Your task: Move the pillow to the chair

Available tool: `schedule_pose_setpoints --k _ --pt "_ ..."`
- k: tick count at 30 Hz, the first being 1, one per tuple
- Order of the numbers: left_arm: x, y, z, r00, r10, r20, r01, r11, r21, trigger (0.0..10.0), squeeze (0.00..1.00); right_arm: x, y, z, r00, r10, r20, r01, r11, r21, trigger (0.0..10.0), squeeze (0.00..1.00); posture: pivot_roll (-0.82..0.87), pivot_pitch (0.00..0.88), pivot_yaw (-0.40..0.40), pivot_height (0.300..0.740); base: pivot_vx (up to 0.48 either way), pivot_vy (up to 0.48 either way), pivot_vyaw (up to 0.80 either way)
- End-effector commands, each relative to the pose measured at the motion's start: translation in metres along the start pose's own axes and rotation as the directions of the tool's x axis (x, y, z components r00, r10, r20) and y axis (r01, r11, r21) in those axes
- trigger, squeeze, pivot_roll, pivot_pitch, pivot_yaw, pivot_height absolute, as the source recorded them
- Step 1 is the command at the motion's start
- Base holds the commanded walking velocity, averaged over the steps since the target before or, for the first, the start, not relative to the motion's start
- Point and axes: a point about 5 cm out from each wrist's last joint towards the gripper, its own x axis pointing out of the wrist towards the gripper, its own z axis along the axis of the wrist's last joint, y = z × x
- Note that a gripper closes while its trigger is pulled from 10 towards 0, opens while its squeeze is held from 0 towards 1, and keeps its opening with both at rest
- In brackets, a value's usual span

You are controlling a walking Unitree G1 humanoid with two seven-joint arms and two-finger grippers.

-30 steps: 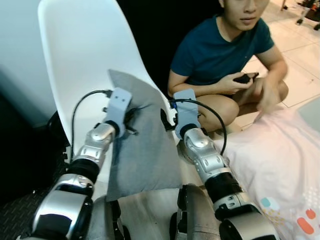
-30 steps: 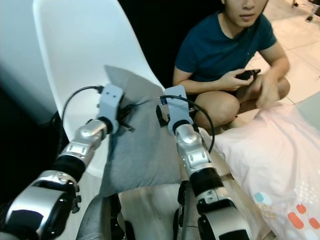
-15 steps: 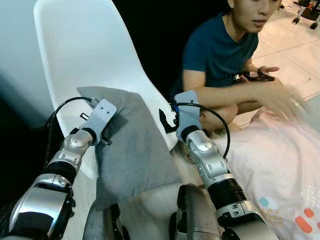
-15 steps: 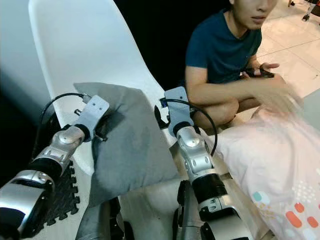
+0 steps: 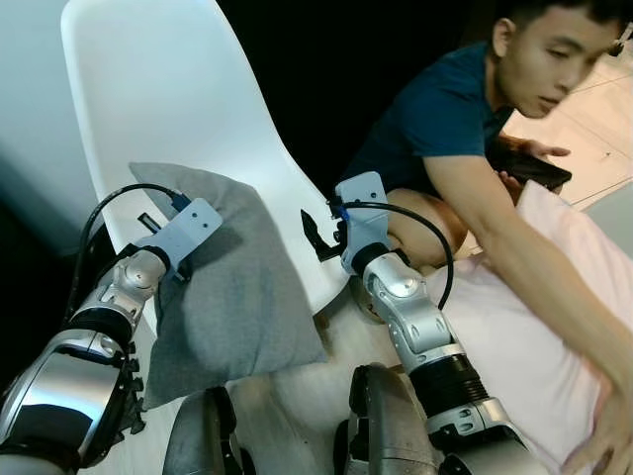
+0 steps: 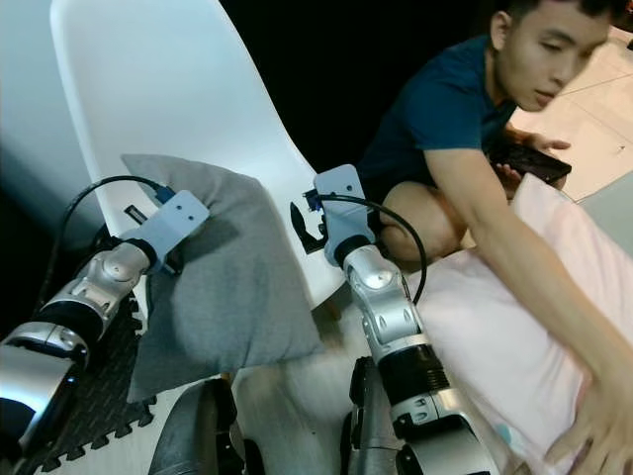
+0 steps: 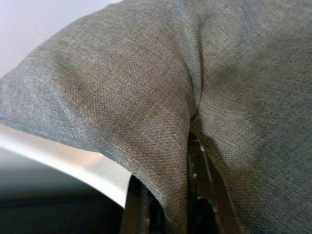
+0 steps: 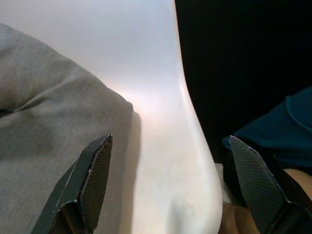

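Pillow [image 5: 223, 287] had dropped onto the chair [image 5: 168, 99], left gripper [image 7: 168, 204] still pinching it, right gripper [image 8: 170, 185] let go, wide open.

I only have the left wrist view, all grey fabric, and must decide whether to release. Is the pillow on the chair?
Observer: Partly. The pillow leans on the white chair, its lower end past the seat's front edge.
Operator: Is the right gripper holding it too?
Observer: No, the right gripper has open jaws beside the pillow, over the seat's side edge.
Operator: Anyone nearby?
Observer: A person crouches right of the chair, reaching over pale pink bedding.
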Motion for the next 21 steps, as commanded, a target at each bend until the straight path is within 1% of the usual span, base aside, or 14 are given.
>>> schedule_pose_setpoints --k 1,2,5,6,7,8,9,10,12,13,14,17,18,21 --pt "0.000 0.014 -0.001 0.998 0.053 -0.020 -0.053 0.999 -0.011 10.0 0.55 -0.003 0.004 -0.004 1.000 0.028 -0.007 -0.028 0.999 0.027 10.0 0.00 0.01 0.167 -0.049 0.587 0.000 0.000 0.00" --pt "0.000 0.014 -0.002 0.998 0.056 -0.024 -0.056 0.998 -0.018 10.0 0.51 -0.004 0.008 -0.005 0.996 0.084 -0.026 -0.082 0.995 0.049 10.0 0.00 0.01 0.168 -0.050 0.587 0.000 0.000 0.00" --pt "-0.001 0.014 -0.003 0.998 0.058 -0.025 -0.059 0.998 -0.018 10.0 0.51 -0.005 0.011 -0.006 0.991 0.125 -0.039 -0.122 0.990 0.066 10.0 0.00 0.01 0.168 -0.050 0.587 0.000 0.000 0.00" --pt "-0.001 0.014 -0.004 0.998 0.058 -0.027 -0.058 0.998 -0.015 10.0 0.48 -0.007 0.017 -0.007 0.978 0.205 -0.050 -0.199 0.975 0.095 10.0 0.00 0.01 0.168 -0.051 0.587 0.000 0.000 0.00" --pt "-0.002 0.014 -0.006 0.998 0.053 -0.031 -0.054 0.998 -0.019 10.0 0.56 -0.014 0.028 -0.006 0.936 0.349 -0.050 -0.341 0.932 0.123 10.0 0.00 0.01 0.167 -0.052 0.587 0.000 0.000 0.00" --pt "-0.002 0.014 -0.006 0.998 0.053 -0.031 -0.054 0.998 -0.019 10.0 0.56 -0.014 0.028 -0.006 0.936 0.349 -0.050 -0.341 0.932 0.123 10.0 0.00 0.01 0.167 -0.052 0.587 0.000 0.000 0.00" --pt "-0.002 0.014 -0.007 0.998 0.048 -0.033 -0.049 0.998 -0.024 10.0 1.00 -0.020 0.036 -0.004 0.889 0.457 -0.044 -0.446 0.883 0.146 10.0 0.00 0.01 0.167 -0.053 0.587 0.000 0.000 0.00" --pt "-0.002 0.014 -0.008 0.998 0.044 -0.035 -0.045 0.999 -0.026 10.0 1.00 -0.026 0.044 -0.002 0.837 0.547 -0.023 -0.536 0.827 0.173 10.0 0.00 0.01 0.167 -0.053 0.587 0.000 0.000 0.00" --pt "-0.002 0.014 -0.008 0.998 0.043 -0.036 -0.044 0.999 -0.024 10.0 1.00 -0.033 0.050 0.002 0.785 0.620 0.008 -0.607 0.765 0.217 10.0 0.00 0.01 0.166 -0.053 0.587 0.000 0.000 0.00" --pt "-0.002 0.014 -0.008 0.998 0.043 -0.036 -0.044 0.999 -0.024 10.0 1.00 -0.033 0.050 0.002 0.785 0.620 0.008 -0.607 0.765 0.217 10.0 0.00 0.01 0.166 -0.053 0.587 0.000 0.000 0.00" --pt "-0.002 0.014 -0.009 0.998 0.042 -0.038 -0.043 0.999 -0.023 10.0 1.00 -0.036 0.052 0.005 0.761 0.648 0.027 -0.635 0.736 0.237 10.0 0.00 0.01 0.166 -0.053 0.587 0.000 0.000 0.00" --pt "-0.002 0.014 -0.009 0.998 0.043 -0.039 -0.044 0.999 -0.022 10.0 1.00 -0.038 0.053 0.007 0.747 0.664 0.038 -0.651 0.718 0.248 10.0 0.00 0.01 0.166 -0.053 0.587 0.000 0.000 0.00" --pt "-0.003 0.015 -0.009 0.998 0.043 -0.040 -0.044 0.999 -0.023 10.0 1.00 -0.040 0.055 0.008 0.728 0.684 0.048 -0.672 0.696 0.254 10.0 0.00 0.01 0.166 -0.050 0.587 0.000 0.000 0.00" --pt "-0.003 0.016 -0.009 0.998 0.045 -0.037 -0.045 0.999 -0.013 10.0 1.00 -0.041 0.056 0.009 0.720 0.692 0.050 -0.682 0.692 0.236 10.0 0.00 0.01 0.168 -0.049 0.587 0.000 0.000 0.00"
